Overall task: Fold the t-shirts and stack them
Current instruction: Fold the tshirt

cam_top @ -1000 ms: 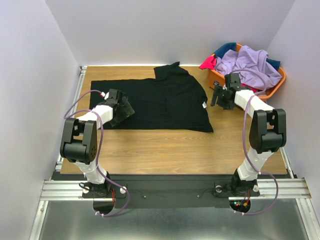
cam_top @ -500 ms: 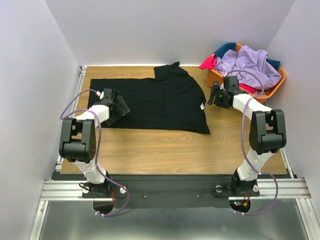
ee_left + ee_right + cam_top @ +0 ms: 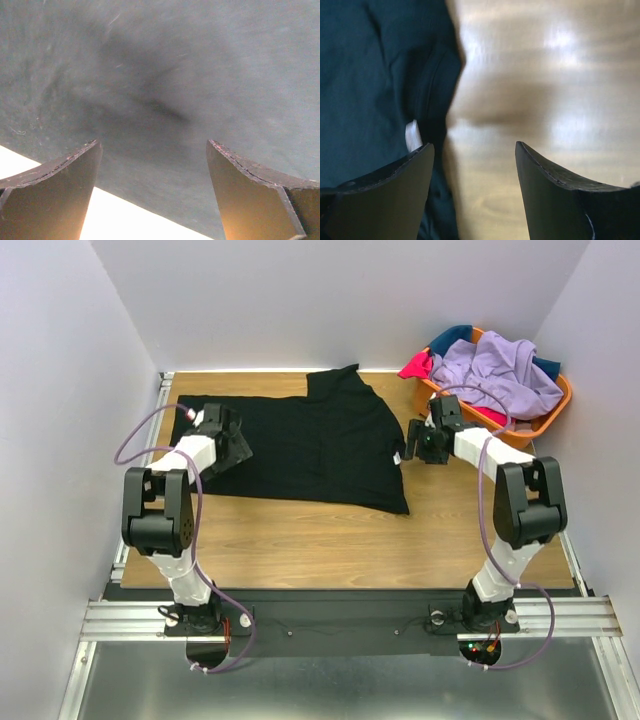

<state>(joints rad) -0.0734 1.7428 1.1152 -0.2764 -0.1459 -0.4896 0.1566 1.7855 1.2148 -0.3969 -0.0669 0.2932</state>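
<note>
A black t-shirt [image 3: 310, 445] lies spread flat across the back half of the wooden table. My left gripper [image 3: 232, 437] is open, low over the shirt's left part. In the left wrist view [image 3: 152, 150] black cloth [image 3: 165, 75] fills the space between the fingers. My right gripper [image 3: 418, 440] is open just beside the shirt's right edge, near its white label [image 3: 398, 455]. In the right wrist view [image 3: 472, 150] it hangs over bare wood, with the shirt edge [image 3: 380, 75] and label [image 3: 411, 135] by the left finger. Lavender [image 3: 495, 368], teal [image 3: 452, 337] and pink-red [image 3: 417, 366] shirts lie heaped together.
The heaped shirts fill an orange plastic basket [image 3: 545, 418] at the back right corner, right behind my right arm. Walls close in the table on the left, back and right. Bare wood [image 3: 330, 545] lies between the black shirt and the arm bases.
Both grippers have moved: the left toward the back left over the shirt, the right leftward to the shirt's right edge. The shirt's near right corner has shifted left.
</note>
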